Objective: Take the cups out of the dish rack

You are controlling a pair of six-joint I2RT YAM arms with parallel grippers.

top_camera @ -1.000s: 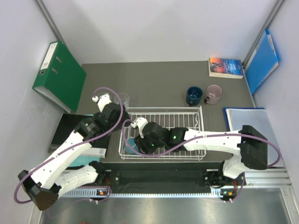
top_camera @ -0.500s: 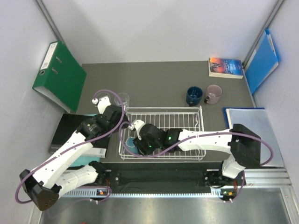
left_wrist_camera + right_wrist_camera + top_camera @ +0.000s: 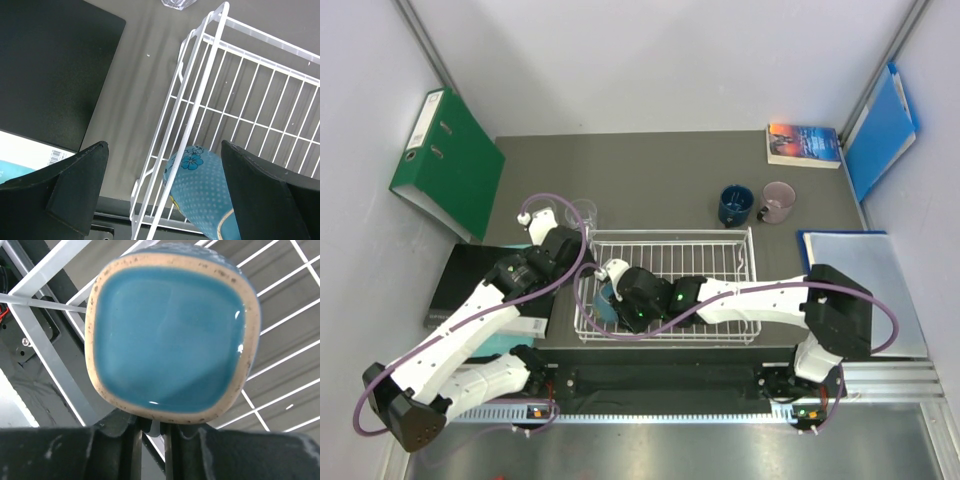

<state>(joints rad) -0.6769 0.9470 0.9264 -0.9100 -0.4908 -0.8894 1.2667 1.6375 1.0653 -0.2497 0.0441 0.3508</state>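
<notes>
Teal mug (image 3: 172, 340) pinched by right fingers (image 3: 100, 452), arm (image 3: 760, 298) spanning rack (image 3: 670, 234).

Your right gripper (image 3: 150, 427), lowered slightly, now clamps the rim of the teal mug (image 3: 170, 340).

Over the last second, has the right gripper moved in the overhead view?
Yes. The right gripper came down slightly and shut on the teal mug.

The mug (image 3: 607, 301) sits in the dish rack's (image 3: 670, 233) near-left corner.
</notes>
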